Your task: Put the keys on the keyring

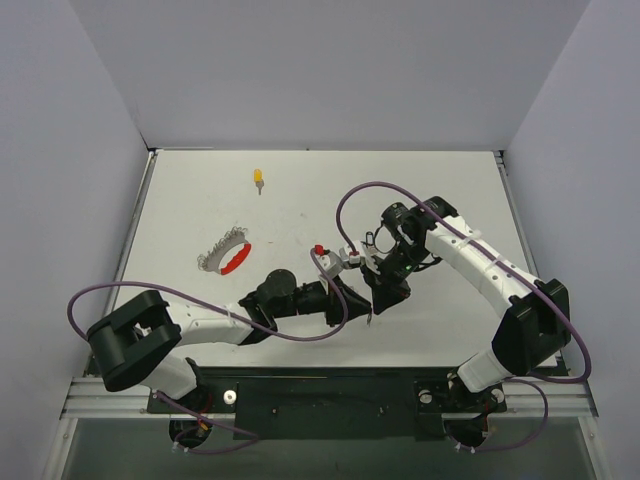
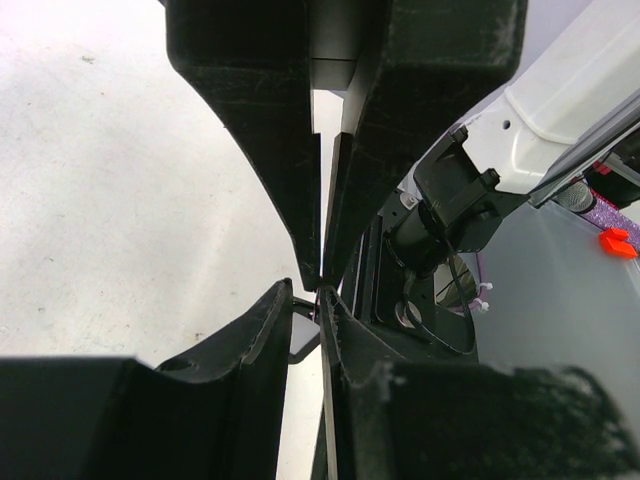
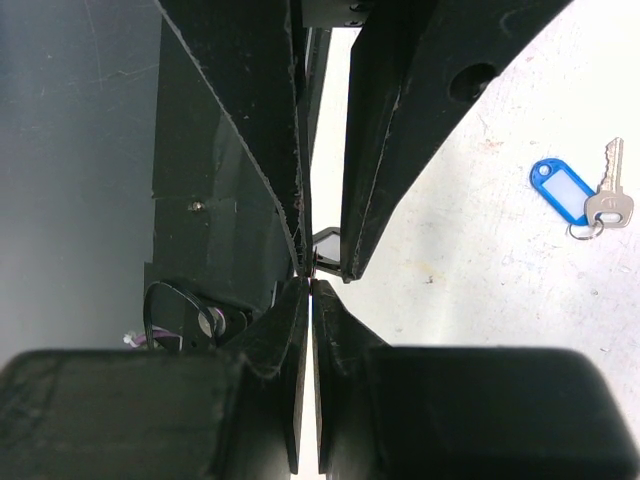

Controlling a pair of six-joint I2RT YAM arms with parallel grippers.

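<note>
Top external view is showing us the table with the task barely begun. The keyring, a thin wire loop with a red arc and a bunch of silver pieces, is lying at the left, well apart from both arms, and we are seeing no tagged key on it. The yellow-tagged key is lying alone near the far edge. The blue-tagged key is resting loose near the right claw, which is pressing its fingers fully together. The left claw, meeting it tip to tip, is standing narrowly parted around a small black tag. We are judging this a key's tag, but cannot tell whether it is gripped.
</note>
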